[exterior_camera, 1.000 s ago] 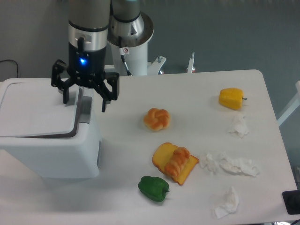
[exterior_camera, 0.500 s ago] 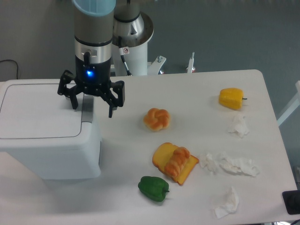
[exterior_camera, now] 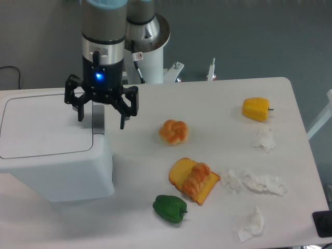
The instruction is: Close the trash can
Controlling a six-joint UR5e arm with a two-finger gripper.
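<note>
The trash can (exterior_camera: 52, 155) is a large white boxy bin at the left of the table. Its flat white lid (exterior_camera: 44, 124) lies down flush on the body, and the grey latch strip (exterior_camera: 97, 118) shows at the lid's right edge. My gripper (exterior_camera: 101, 120) hangs open and empty just above that right edge, its two black fingers (exterior_camera: 124, 114) spread to either side of the latch strip.
On the table to the right lie a braided bun (exterior_camera: 174, 132), toast with a pastry on it (exterior_camera: 193, 180), a green pepper (exterior_camera: 170, 208), a yellow pepper (exterior_camera: 256, 109) and several crumpled tissues (exterior_camera: 257, 182). The robot base (exterior_camera: 148, 46) stands behind.
The lid has gone from tilted up on its right to lying flat on the bin. My gripper shifted slightly right and stays open above the latch edge.
</note>
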